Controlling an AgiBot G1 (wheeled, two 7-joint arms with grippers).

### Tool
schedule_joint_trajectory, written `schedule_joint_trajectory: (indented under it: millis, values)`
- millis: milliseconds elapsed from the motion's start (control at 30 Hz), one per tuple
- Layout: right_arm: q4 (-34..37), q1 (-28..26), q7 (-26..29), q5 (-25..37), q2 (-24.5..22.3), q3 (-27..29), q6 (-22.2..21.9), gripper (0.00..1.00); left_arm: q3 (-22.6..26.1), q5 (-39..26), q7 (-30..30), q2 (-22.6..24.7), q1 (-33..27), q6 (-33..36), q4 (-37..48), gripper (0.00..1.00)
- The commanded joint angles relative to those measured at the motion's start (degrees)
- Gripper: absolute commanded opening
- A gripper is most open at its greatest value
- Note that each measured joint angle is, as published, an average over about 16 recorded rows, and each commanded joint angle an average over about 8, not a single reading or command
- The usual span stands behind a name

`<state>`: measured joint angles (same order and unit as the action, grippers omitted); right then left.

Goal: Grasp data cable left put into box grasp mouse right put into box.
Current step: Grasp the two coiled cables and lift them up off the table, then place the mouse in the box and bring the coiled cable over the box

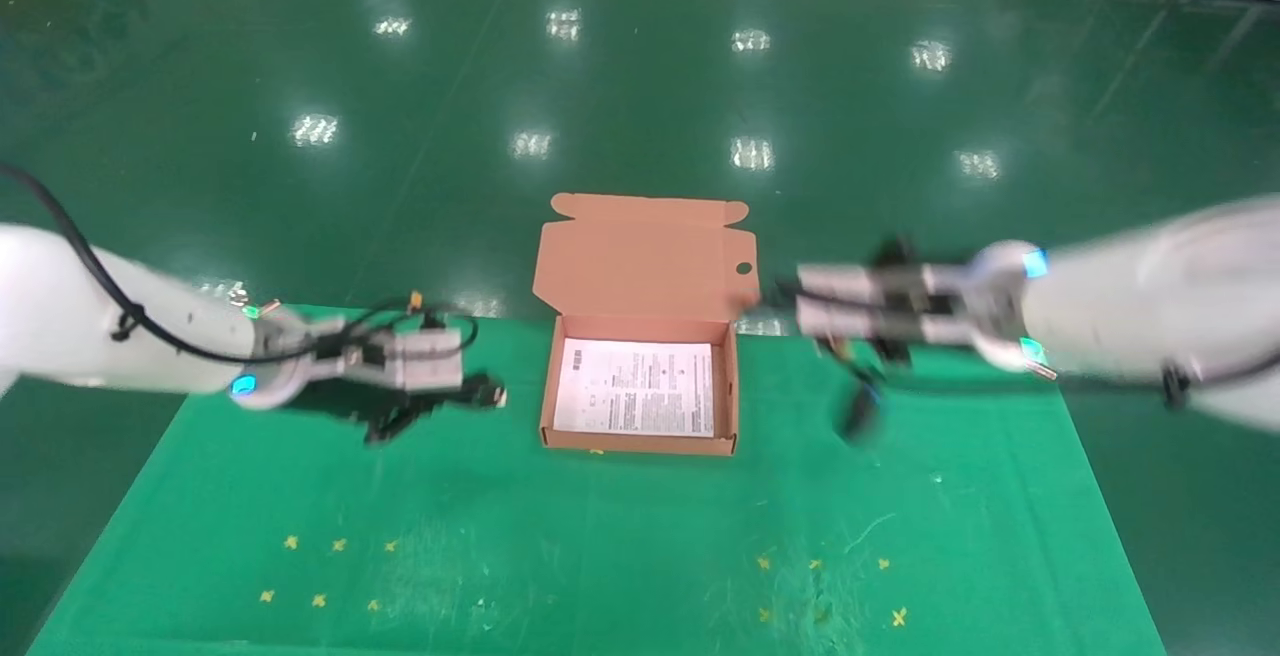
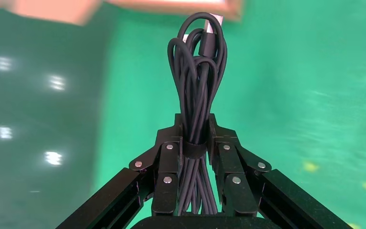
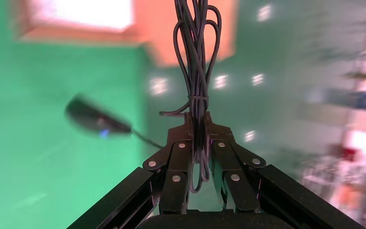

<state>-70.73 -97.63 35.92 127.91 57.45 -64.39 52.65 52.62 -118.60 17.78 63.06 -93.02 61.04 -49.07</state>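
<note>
My left gripper (image 1: 465, 388) hangs above the green mat, left of the box, shut on the data cable (image 1: 492, 396). In the left wrist view the jaws (image 2: 194, 125) clamp the strapped black bundle (image 2: 198, 71), its pale connector at the far end. The open cardboard box (image 1: 640, 444) stands mid-table with its lid (image 1: 645, 256) up and a white sheet (image 1: 635, 386) inside. My right gripper (image 1: 785, 298) is in the air just right of the box, shut on the mouse's cord (image 3: 196, 52). The mouse (image 1: 858, 416) dangles below it and shows its blue light in the right wrist view (image 3: 93, 119).
A green mat (image 1: 600, 556) covers the table, with small yellow marks near the front. A glossy green floor lies beyond the far edge. The box shows blurred at the far side of both wrist views (image 2: 171, 5) (image 3: 124, 24).
</note>
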Motion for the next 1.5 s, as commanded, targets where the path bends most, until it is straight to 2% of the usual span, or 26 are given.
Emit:
schedule_joint_trajectory:
  millis: [33, 333, 500, 633, 767, 1033, 1500]
  values:
    - [-0.05, -2.22, -0.12, 1.55, 1.45, 0.62, -0.86, 0.0, -0.14, -1.46, 1.96, -0.48, -0.73, -1.0, -3.23, 0.0]
    - [16.87, -8.04, -10.68, -3.07, 13.01, 2.4, -13.34, 0.0, -0.83, -7.25, 9.09, 2.3, -4.56, -4.12, -7.6, 0.0]
    - [25.66, -10.45, -18.12, -7.7, 18.03, 2.78, -17.83, 0.0, -1.12, -9.55, 11.46, 4.1, -6.77, -5.08, -6.06, 0.0]
    - [29.09, -11.49, -22.63, -11.48, 19.83, 2.75, -18.8, 0.0, -1.28, -10.68, 12.51, 4.94, -8.01, -5.48, -4.87, 0.0]
    - [29.98, -12.0, -24.75, -14.2, 20.02, 2.65, -19.11, 0.0, -1.3, -11.38, 12.93, 5.29, -8.43, -5.72, -4.49, 0.0]
    - [29.1, -10.87, -24.9, -15.78, 19.65, 1.35, -19.99, 0.0, -1.25, -12.88, 14.15, 4.38, -8.62, -5.37, -3.53, 0.0]
    - [29.99, -5.49, -24.65, -19.59, 19.81, -1.47, -19.34, 0.0, -0.12, -17.93, 17.93, 1.8, -7.49, -3.52, -4.28, 0.0]
